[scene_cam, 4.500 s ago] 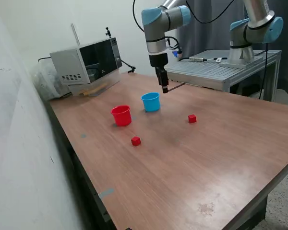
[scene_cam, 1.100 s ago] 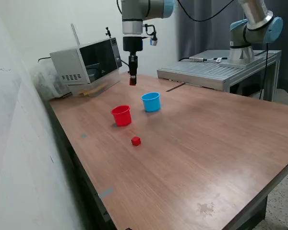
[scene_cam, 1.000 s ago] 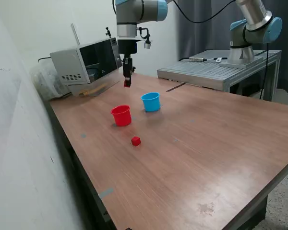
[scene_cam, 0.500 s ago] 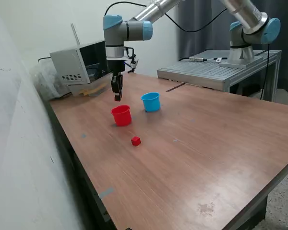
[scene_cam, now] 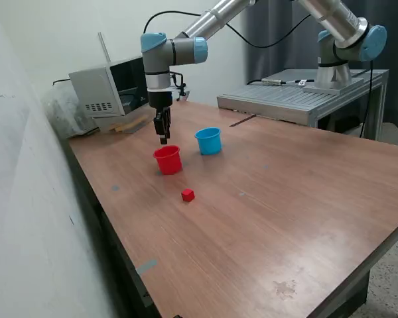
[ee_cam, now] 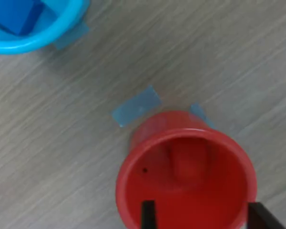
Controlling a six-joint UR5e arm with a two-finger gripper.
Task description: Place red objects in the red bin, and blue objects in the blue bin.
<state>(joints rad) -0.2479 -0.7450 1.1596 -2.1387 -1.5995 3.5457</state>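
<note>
Over the red cup hangs the tool, fingers pointing down at the cup's mouth, a short way clear of the rim

Progress, judged from both views:
- Blue cup stands just beside the red cup, on the exterior view's right and slightly farther back. Wrist view shows dark blue blocks lying inside it; the cup is cut off at the picture edge, so the count cannot be read. No blue block is visible on the worktop, so the blue half looks done
- One red cube sits loose on the worktop, nearer the camera than the red cup and a little to the exterior view's right, well apart from both cups. This one is not yet sorted
- Inside the red cup, wrist view shows a blurred reddish shape against the inner wall and floor. It may be a red cube dropped in, or only a reflection; cannot tell

Tool state:
- Wrist view shows the two dark fingertips spread wide, about as far apart as the cup's mouth, with nothing between them
- Tool is released and empty, touching neither cup nor cube

Remaining, as a judgement: fetch the loose red cube and drop it in the red cup
</note>
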